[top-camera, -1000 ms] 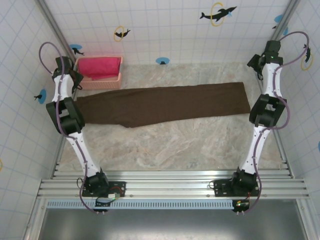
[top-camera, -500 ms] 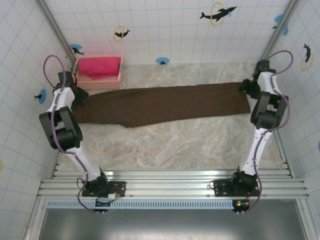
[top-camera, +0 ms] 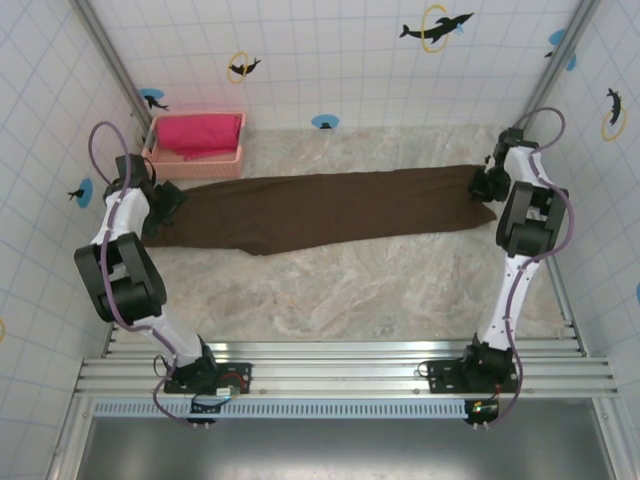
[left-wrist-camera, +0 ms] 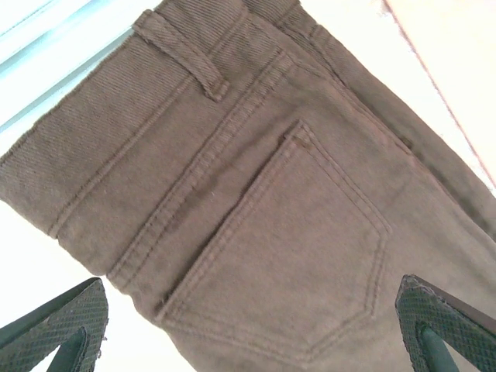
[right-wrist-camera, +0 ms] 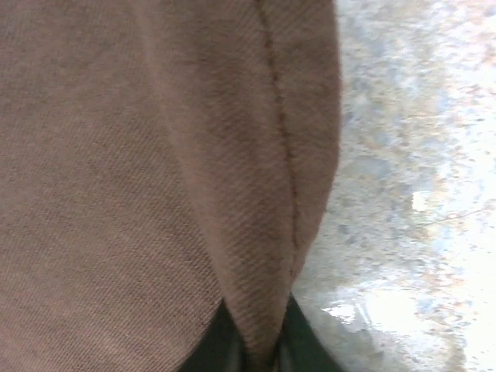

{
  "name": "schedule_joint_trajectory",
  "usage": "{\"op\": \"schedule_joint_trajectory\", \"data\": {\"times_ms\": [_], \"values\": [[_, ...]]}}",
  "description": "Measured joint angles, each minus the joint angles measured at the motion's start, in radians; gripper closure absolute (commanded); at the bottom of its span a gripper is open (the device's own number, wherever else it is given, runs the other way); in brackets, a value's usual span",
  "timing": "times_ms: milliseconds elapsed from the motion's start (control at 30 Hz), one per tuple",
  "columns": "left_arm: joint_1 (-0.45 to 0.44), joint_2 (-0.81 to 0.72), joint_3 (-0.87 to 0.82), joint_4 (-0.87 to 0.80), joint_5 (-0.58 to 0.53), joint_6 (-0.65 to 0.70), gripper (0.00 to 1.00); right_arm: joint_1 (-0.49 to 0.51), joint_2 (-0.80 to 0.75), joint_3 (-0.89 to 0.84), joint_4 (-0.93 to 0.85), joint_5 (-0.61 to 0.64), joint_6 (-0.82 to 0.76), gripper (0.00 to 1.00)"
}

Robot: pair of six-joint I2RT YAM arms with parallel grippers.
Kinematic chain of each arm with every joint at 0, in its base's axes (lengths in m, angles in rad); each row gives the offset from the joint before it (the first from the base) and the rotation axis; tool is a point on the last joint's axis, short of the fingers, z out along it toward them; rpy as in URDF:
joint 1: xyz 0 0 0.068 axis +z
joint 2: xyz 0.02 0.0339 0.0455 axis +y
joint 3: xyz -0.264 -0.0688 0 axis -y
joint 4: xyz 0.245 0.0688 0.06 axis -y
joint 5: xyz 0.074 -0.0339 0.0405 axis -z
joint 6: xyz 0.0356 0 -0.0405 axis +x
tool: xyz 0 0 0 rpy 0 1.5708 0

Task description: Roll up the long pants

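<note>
Right wrist view showed the right end effector (right-wrist-camera: 260,353) clamped on a thin fold at the right hem (right-wrist-camera: 288,155) of the long pants (top-camera: 320,210), stretched across the far tabletop (top-camera: 380,290); so shallow a bite could slip once rolling began; the left end effector (left-wrist-camera: 252,325) gaped wide over the waistband (left-wrist-camera: 101,132); a second earlier both end effectors stood clear of the cloth.

My left gripper (top-camera: 168,203) is above the left end of the long pants (top-camera: 330,208), and my right gripper (top-camera: 487,185) is at the right end. The pants lie stretched out across the table (top-camera: 350,290). At the far left, a basket (top-camera: 196,166) holds a pink cloth (top-camera: 200,132).
</note>
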Motion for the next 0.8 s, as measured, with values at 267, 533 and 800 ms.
{"op": "schedule_joint_trajectory", "data": {"times_ms": [267, 533, 800], "values": [[0.000, -0.196, -0.024, -0.139, 0.019, 0.120, 0.02, 0.014, -0.140, -0.161, -0.022, 0.211, 0.014, 1.00], [0.000, -0.324, -0.118, -0.222, 0.066, 0.206, 0.02, -0.130, -0.562, -0.375, -0.078, 0.480, 0.064, 1.00], [0.000, -0.347, -0.167, -0.264, 0.104, 0.269, 0.03, -0.186, -0.785, -0.482, -0.115, 0.597, 0.070, 1.00]]}}
